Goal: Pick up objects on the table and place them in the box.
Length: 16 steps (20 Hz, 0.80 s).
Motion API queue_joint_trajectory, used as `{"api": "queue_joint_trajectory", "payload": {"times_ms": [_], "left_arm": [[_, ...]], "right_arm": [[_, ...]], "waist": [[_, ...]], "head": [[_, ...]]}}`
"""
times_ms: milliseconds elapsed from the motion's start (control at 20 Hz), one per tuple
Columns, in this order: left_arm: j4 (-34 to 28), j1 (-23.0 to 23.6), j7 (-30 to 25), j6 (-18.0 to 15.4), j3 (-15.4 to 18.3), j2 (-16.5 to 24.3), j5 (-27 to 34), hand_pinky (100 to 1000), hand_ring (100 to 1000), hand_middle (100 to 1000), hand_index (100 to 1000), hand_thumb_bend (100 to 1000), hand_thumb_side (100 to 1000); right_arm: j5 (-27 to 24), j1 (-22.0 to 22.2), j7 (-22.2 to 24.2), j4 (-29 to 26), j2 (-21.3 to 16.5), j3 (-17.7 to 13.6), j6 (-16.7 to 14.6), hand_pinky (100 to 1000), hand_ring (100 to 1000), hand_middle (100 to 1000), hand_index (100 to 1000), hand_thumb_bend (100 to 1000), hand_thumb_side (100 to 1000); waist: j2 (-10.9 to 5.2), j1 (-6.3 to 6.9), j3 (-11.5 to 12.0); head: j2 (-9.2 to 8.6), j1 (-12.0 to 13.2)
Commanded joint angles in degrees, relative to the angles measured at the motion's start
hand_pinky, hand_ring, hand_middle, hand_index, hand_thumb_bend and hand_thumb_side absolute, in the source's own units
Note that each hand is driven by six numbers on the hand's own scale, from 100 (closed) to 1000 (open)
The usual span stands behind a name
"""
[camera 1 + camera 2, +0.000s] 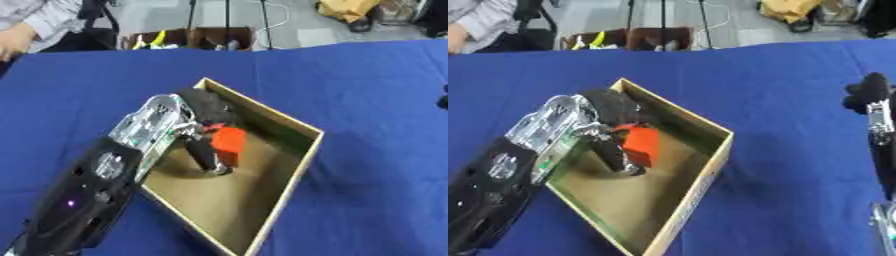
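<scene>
An open cardboard box [302, 161] lies askew on the blue table [376, 100]. My left arm reaches in from the lower left, and my left hand [206, 111] hangs over the box's inside. Its fingers [203, 154] and thumb are curled round an orange-red block [229, 142], which is held just above the box floor near the far corner. My right hand [868, 93] shows as a dark shape at the right edge, above the table and well clear of the box.
The blue cloth covers the whole table. Beyond its far edge stand brown cartons [188, 38] and tripod legs [227, 20] on the floor. A person's sleeve [35, 20] shows at the top left, away from the box.
</scene>
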Motion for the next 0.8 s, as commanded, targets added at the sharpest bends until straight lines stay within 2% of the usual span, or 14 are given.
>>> {"api": "queue_joint_trajectory", "payload": {"times_ms": [50, 250, 450, 800], "left_arm": [[-3.4, -1.0, -4.0, -2.5, 2.2, 1.0, 2.3, 685, 838, 907, 1000, 567, 821], [-6.6, -1.4, -4.0, -0.4, 4.2, 2.1, 5.5, 678, 836, 912, 1000, 595, 849], [-8.1, -1.7, -4.0, 1.3, 5.6, 2.9, 7.9, 671, 834, 909, 1000, 584, 860], [-8.4, -1.9, -4.0, 2.1, 6.1, 3.5, 9.1, 670, 834, 910, 1000, 590, 861]], "right_arm": [[-0.3, -0.4, 0.0, -0.7, -0.6, -0.1, -0.1, 725, 631, 537, 664, 500, 1000], [-0.3, -0.3, 0.0, -0.7, -0.6, -0.1, 0.0, 724, 630, 537, 663, 500, 1000], [-0.3, -0.2, 0.0, -0.7, -0.6, -0.1, 0.0, 724, 630, 536, 663, 501, 1000], [-0.3, -0.2, 0.0, -0.7, -0.6, -0.1, -0.1, 724, 630, 536, 663, 501, 1000]], "waist": [[-1.48, -0.16, 0.1], [-1.66, -0.11, 0.2], [-1.75, 0.01, 0.1], [-1.77, 0.03, 0.1]], "head": [[-0.05, -0.5], [0.03, -1.4], [0.24, -1.9], [0.33, -2.1]]}}
